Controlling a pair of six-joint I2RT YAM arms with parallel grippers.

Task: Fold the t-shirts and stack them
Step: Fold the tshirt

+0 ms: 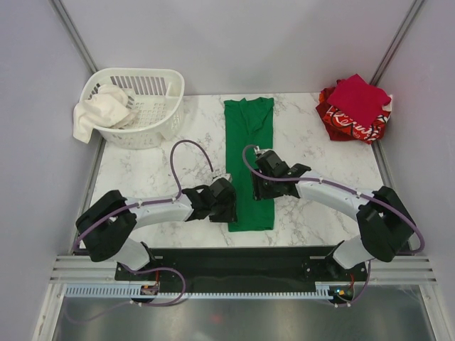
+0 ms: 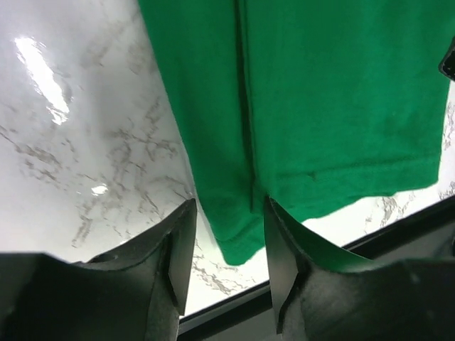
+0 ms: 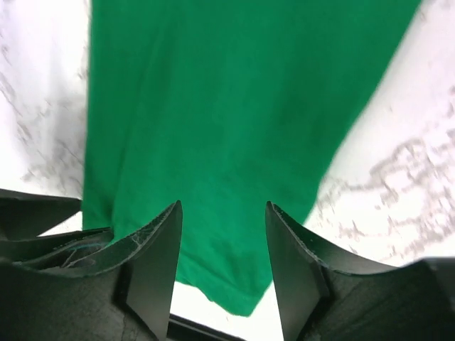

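Observation:
The bright green t-shirt [image 1: 249,135] lies flat on the marble table as a long narrow strip, collar at the far end and hem near the front edge. My left gripper [image 1: 225,203] is open at its near left edge; in the left wrist view the gripper [image 2: 231,213] has the hem corner of the green shirt [image 2: 334,92] between its jaws. My right gripper [image 1: 258,187] is open over the shirt's near right part; the right wrist view shows it [image 3: 224,209] above green cloth [image 3: 234,106]. A folded crimson shirt [image 1: 357,97] lies on the red printed shirt [image 1: 346,126] at the back right.
A white slatted basket [image 1: 153,117] stands at the back left with a white cloth [image 1: 99,110] hanging over its rim. The table's front edge [image 2: 370,234] and a black rail run just below the green shirt's hem. Grey walls surround the table.

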